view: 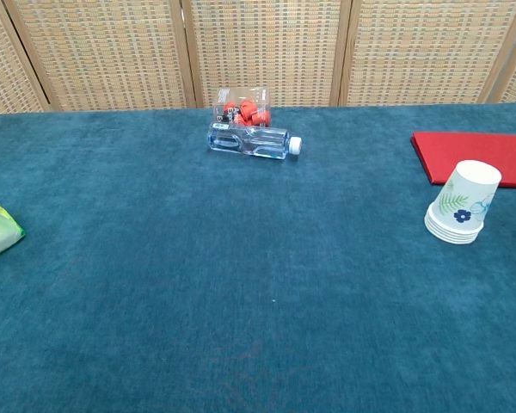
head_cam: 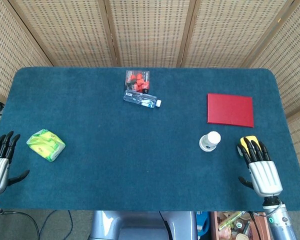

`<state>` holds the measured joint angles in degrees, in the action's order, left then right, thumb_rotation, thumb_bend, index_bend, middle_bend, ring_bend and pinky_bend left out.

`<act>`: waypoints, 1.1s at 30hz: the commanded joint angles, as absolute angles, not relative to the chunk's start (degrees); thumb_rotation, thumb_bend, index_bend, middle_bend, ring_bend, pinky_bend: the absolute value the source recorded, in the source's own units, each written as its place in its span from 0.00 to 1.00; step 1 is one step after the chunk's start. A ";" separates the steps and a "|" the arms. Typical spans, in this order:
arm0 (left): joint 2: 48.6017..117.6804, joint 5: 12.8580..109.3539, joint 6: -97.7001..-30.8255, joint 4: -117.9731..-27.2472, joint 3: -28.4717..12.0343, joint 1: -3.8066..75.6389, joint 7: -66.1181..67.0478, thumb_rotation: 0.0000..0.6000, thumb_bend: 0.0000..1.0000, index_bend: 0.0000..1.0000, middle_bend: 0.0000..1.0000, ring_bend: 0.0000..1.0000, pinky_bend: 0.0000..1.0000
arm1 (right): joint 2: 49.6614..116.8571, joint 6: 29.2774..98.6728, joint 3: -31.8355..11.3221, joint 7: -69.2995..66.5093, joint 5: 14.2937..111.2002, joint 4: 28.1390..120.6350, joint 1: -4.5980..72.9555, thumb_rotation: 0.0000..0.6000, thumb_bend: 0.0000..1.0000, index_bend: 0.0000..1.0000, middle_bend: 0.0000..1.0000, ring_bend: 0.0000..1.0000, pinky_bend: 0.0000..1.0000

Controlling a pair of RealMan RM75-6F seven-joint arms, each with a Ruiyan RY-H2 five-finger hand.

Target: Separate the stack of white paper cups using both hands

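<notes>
reach | right hand (head_cam: pixel 262 167) spread, empty, near counter's right front corner | I steady stacked white floral paper cups (view: pixel 463 204) low, left hand (head_cam: pixel 0 162) spread

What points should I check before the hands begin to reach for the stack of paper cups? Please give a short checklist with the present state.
1. Stack of paper cups stands upside down, still nested: ok.
2. Right hand holds nothing, fingers apart, beside the stack: ok.
3. Left hand holds nothing, at the far edge of the table: ok, but a long reach.
4. Path from right hand to stack bare of things: ok.
5. Yellow thing under the right fingertips, touching or not: cannot tell.
</notes>
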<state>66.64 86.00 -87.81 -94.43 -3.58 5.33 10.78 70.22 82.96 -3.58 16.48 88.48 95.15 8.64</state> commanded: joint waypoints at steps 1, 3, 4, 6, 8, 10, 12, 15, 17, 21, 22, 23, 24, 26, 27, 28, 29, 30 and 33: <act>66.76 85.85 -87.77 -94.43 -3.65 5.35 10.87 1.00 0.15 0.00 0.00 0.00 0.00 | 69.81 81.42 -4.42 17.94 87.72 96.53 9.85 1.00 0.10 0.11 0.00 0.00 0.06; 66.99 85.78 -87.79 -94.40 -3.69 5.38 11.27 1.00 0.14 0.00 0.00 0.00 0.00 | 69.13 79.53 -5.51 19.83 86.56 98.48 11.31 1.00 0.10 0.11 0.00 0.00 0.06; 67.10 85.83 -87.78 -94.40 -3.68 5.41 11.45 1.00 0.14 0.00 0.00 0.00 0.00 | 68.83 78.65 -6.01 20.89 85.92 99.40 11.97 1.00 0.10 0.11 0.00 0.00 0.06; 67.30 85.85 -87.73 -94.31 -3.69 5.48 11.80 1.00 0.14 0.00 0.00 0.00 0.00 | 68.29 76.59 -7.18 23.44 84.44 101.46 13.63 1.00 0.10 0.11 0.00 0.00 0.06; 67.49 85.89 -87.81 -94.12 -3.72 5.49 11.95 1.00 0.14 0.00 0.00 0.00 0.00 | 67.98 74.79 -8.09 25.58 82.73 103.07 14.97 1.00 0.10 0.11 0.00 0.00 0.06; 67.62 85.97 -87.95 -93.95 -3.74 5.48 12.04 1.00 0.14 0.00 0.00 0.00 0.00 | 68.07 72.74 -9.23 28.09 80.85 104.27 16.76 1.00 0.10 0.11 0.00 0.00 0.06; 67.68 86.00 -88.04 -93.84 -3.77 5.46 12.04 1.00 0.14 0.00 0.00 0.00 0.00 | 68.25 71.39 -10.20 29.87 79.08 105.05 18.09 1.00 0.10 0.12 0.00 0.00 0.06; 67.66 85.88 -87.57 -93.67 -3.64 5.57 12.03 1.00 0.13 0.00 0.00 0.00 0.00 | 68.95 68.19 -12.67 32.54 73.90 106.25 21.21 1.00 0.10 0.15 0.00 0.00 0.07; 67.67 85.89 -87.50 -93.58 -3.68 5.65 11.83 1.00 0.13 0.00 0.00 0.00 0.00 | 69.30 66.50 -13.73 34.27 70.63 106.52 23.01 1.00 0.10 0.19 0.00 0.00 0.09; 67.73 85.86 -87.58 -93.27 -3.75 5.63 11.49 1.00 0.13 0.00 0.00 0.00 0.00 | 69.80 64.81 -14.47 37.06 66.03 106.22 25.11 1.00 0.10 0.25 0.00 0.00 0.13; 67.74 85.82 -87.57 -93.20 -3.77 5.64 11.48 1.00 0.13 0.00 0.00 0.00 0.00 | 70.03 64.37 -14.64 37.71 64.58 105.98 25.70 1.00 0.10 0.26 0.00 0.00 0.13; 67.77 85.73 -87.52 -93.17 -3.79 5.65 11.49 1.00 0.13 0.00 0.00 0.00 0.00 | 70.37 63.63 -14.84 38.32 62.35 105.55 26.47 1.00 0.10 0.27 0.00 0.00 0.14; 67.82 85.56 -87.36 -93.11 -3.83 5.70 11.47 1.00 0.13 0.00 0.00 0.00 0.00 | 70.77 62.85 -15.01 38.79 60.46 104.79 27.23 1.00 0.10 0.27 0.00 0.00 0.14; 67.92 85.46 -87.16 -92.97 -3.86 5.81 11.49 1.00 0.13 0.00 0.00 0.00 0.00 | 71.35 62.15 -14.99 39.75 57.82 103.74 28.42 1.00 0.10 0.28 0.00 0.00 0.14; 67.97 85.44 -87.10 -92.89 -3.85 5.84 11.55 1.00 0.13 0.00 0.00 0.00 0.00 | 71.63 61.93 -14.96 39.99 56.88 103.20 28.88 1.00 0.10 0.28 0.00 0.00 0.14; 68.02 85.46 -87.06 -92.84 -3.80 5.85 11.59 1.00 0.13 0.00 0.00 0.00 0.00 | 71.89 61.74 -14.94 40.08 56.09 102.74 29.30 1.00 0.10 0.28 0.00 0.00 0.14; 68.11 85.48 -86.98 -92.75 -3.77 5.89 11.70 1.00 0.13 0.00 0.00 0.00 0.00 | 72.21 61.46 -14.95 40.00 55.09 102.10 29.83 1.00 0.10 0.28 0.00 0.00 0.14; 68.16 85.47 -86.92 -92.72 -3.77 5.94 11.81 1.00 0.13 0.00 0.00 0.00 0.00 | 72.45 61.24 -15.00 39.88 54.49 101.58 30.25 1.00 0.10 0.28 0.00 0.00 0.14; 68.32 85.38 -86.80 -92.57 -3.77 5.99 11.92 1.00 0.13 0.00 0.00 0.00 0.00 | 72.91 60.96 -14.77 39.81 53.42 100.57 31.15 1.00 0.10 0.28 0.00 0.00 0.14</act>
<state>68.31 85.38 -86.80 -92.58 -3.77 5.99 11.91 72.63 61.21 -14.82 39.71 53.73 100.90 30.85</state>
